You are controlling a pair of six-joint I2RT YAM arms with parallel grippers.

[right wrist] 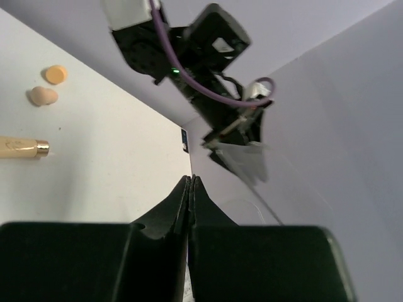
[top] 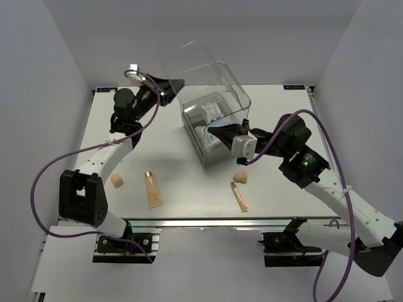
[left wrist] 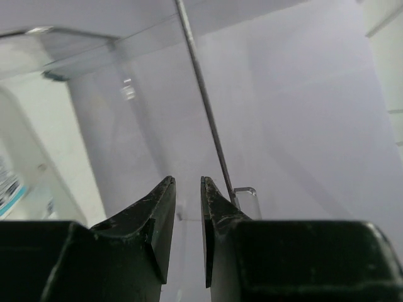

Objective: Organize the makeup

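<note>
The clear box stands mid-table with its lid raised. White-and-blue packets lie inside it. My left gripper is part open at the lid's edge; in the left wrist view its jaws stand narrowly apart on the clear sheet. My right gripper hovers over the box's front, shut with nothing between its fingers. On the table lie two tan tubes and two peach sponges. The right wrist view shows a sponge and a tube's end.
Grey walls enclose the white table on three sides. The left arm stretches along the left side and the right arm's elbow sits to the right of the box. Purple cables loop beside both arms.
</note>
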